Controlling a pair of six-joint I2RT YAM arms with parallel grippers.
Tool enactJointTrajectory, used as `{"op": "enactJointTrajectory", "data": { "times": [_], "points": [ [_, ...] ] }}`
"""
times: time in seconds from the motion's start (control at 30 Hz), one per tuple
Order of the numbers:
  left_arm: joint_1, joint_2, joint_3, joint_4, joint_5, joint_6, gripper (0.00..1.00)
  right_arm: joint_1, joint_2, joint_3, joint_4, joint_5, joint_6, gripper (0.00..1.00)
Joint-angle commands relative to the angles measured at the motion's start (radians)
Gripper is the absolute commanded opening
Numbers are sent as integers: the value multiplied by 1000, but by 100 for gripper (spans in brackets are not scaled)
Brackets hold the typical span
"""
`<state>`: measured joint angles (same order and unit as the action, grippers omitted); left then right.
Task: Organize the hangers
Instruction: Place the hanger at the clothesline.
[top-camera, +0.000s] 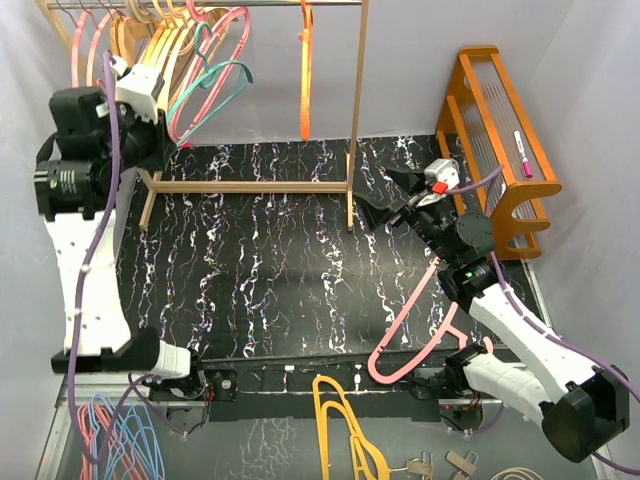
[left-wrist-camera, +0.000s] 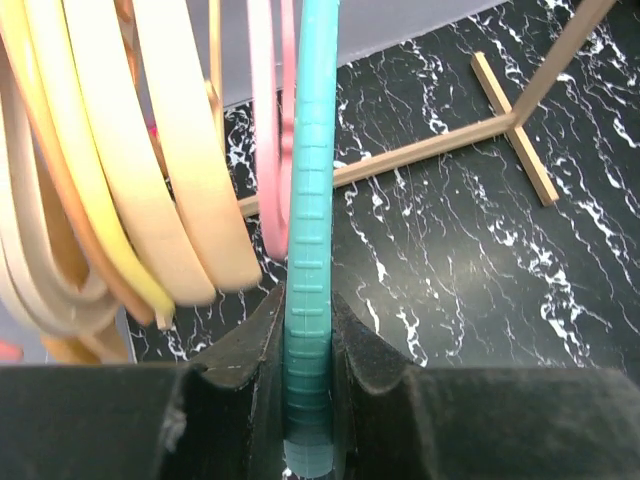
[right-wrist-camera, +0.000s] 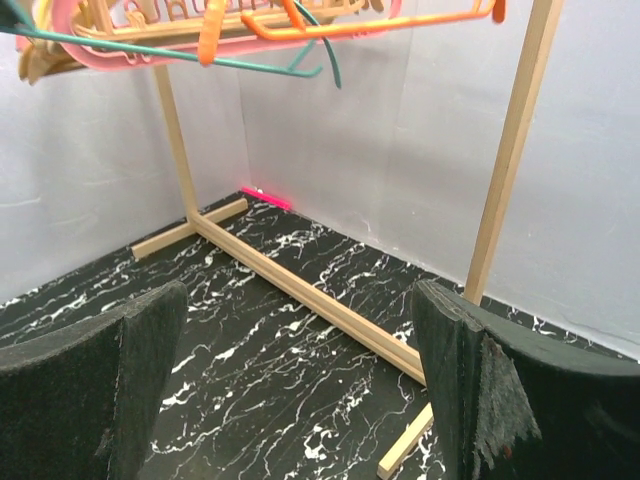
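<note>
So, left gripper (left-wrist-camera: 308, 400) was clamped on the teal hanger (left-wrist-camera: 308, 230), up among the bunched hangers (left-wrist-camera: 170, 180) on the rack (left-wrist-camera: 420, 155). Right gripper (right-wrist-camera: 300, 360) was spread wide, empty, over the mat (right-wrist-camera: 90, 290). Pink hanger (top-camera: 380, 368) lay at the mat's front edge. Risk: teal one looked wedged against neighbours, so a pull could drag them off; thin bar could pivot in the grip.
</note>
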<state>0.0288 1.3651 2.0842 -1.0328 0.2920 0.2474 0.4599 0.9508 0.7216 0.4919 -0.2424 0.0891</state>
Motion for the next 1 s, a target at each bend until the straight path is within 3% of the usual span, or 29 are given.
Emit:
{"op": "enactJointTrajectory", "data": {
  "times": [0.0,0.13,0.27,0.63,0.97],
  "points": [
    [-24,94,165,55,-24,-58,0,-5,-59,-2,-3,3,18,98],
    [-228,138,205,90,-205,-27,0,-6,-84,-3,-28,15,8,99],
    [-328,152,210,139,-292,-24,0,-6,-102,-14,-37,25,3,98],
    [-372,120,197,240,-425,-19,0,-7,-129,-25,-76,27,-40,98],
    [-419,206,269,246,-461,17,0,-6,-103,-10,-69,4,-33,98]
  ]
}}
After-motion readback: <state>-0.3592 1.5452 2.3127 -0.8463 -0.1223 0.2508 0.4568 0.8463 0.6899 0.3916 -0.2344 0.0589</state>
